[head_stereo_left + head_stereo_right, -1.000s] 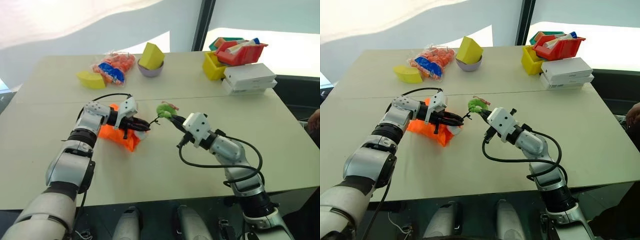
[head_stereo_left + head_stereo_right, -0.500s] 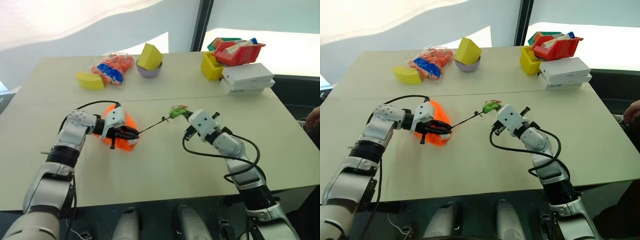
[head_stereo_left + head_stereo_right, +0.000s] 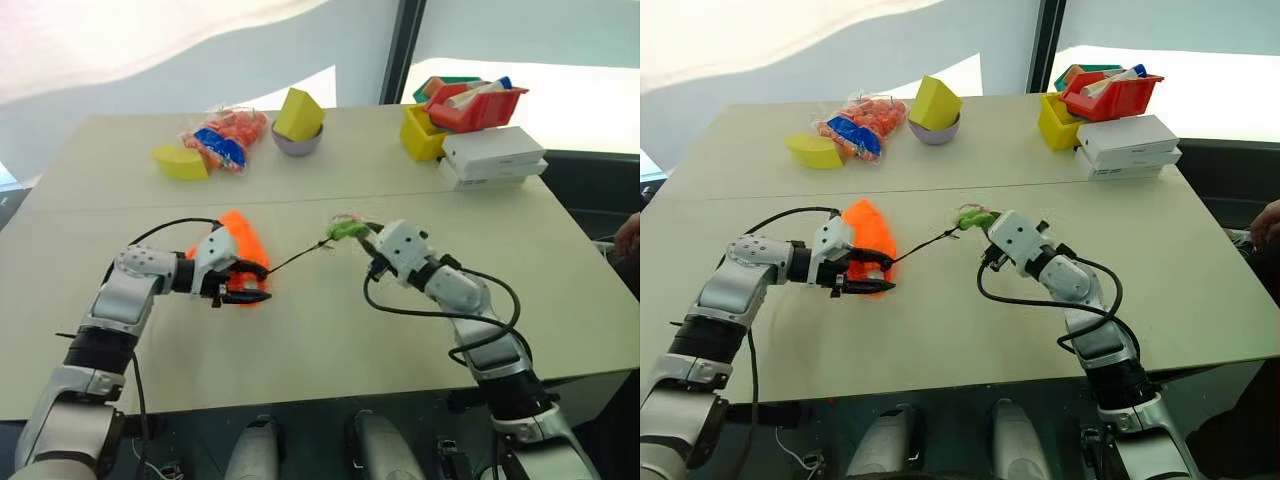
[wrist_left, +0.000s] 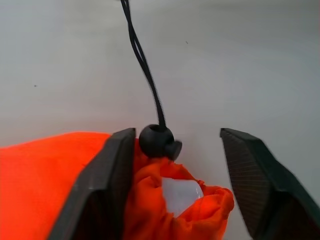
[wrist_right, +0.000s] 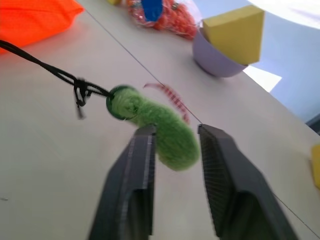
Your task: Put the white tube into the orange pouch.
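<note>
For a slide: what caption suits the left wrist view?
Open left pincer at orange pouch mouth, tube inside.

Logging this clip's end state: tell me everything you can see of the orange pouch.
The orange pouch is bright orange soft fabric, lying crumpled on the table. Its gathered mouth sits between the open fingers of the left pincer, cinched by a black cord lock. Something white shows inside the mouth. A thin black cord runs from it to a fuzzy green end piece at the right pincer.
</note>
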